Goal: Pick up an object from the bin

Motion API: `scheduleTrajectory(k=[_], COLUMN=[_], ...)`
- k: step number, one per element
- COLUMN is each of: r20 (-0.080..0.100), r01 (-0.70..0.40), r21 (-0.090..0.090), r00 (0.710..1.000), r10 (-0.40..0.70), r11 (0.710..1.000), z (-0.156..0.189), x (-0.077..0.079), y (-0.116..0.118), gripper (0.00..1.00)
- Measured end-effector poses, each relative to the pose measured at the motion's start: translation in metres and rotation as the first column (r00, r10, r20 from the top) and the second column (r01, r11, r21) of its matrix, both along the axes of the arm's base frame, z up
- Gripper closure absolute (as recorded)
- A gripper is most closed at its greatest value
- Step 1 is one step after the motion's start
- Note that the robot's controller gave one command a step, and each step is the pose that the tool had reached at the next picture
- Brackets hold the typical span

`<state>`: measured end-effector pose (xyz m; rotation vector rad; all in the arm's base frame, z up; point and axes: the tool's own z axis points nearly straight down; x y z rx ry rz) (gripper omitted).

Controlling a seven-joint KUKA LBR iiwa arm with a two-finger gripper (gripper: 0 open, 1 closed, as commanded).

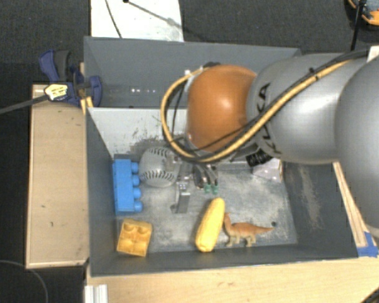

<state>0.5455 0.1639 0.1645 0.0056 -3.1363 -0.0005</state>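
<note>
Now | fingers (191, 193) parted, empty, between baseball (156, 167) and yellow corn (210, 225) | scuffed grey bin floor (256, 201)

Five loose things are lying in the bin (145, 62). Two of them are toy building bricks, both sitting at the left: one blue brick (126, 185) and one yellow brick (134, 237) nearer than it. One grey-white ball (155, 166) is resting just right of the blue brick. One yellow corn cob (210, 225) is lying near the middle, and one orange-brown toy dinosaur (245, 231) is standing just right of it.
</note>
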Motion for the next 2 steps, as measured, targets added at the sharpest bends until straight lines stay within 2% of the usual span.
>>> scheduleTrajectory(k=[1, 2], r20=[0.007, 0.007], r01=[0.004, -0.002], r21=[0.001, 0.001], r00=[1.000, 1.000], r10=[-0.004, 0.002], r11=[1.000, 1.000], z=[0.005, 0.003], x=[0.002, -0.031], y=[-0.001, -0.029], gripper=[0.00, 0.00])
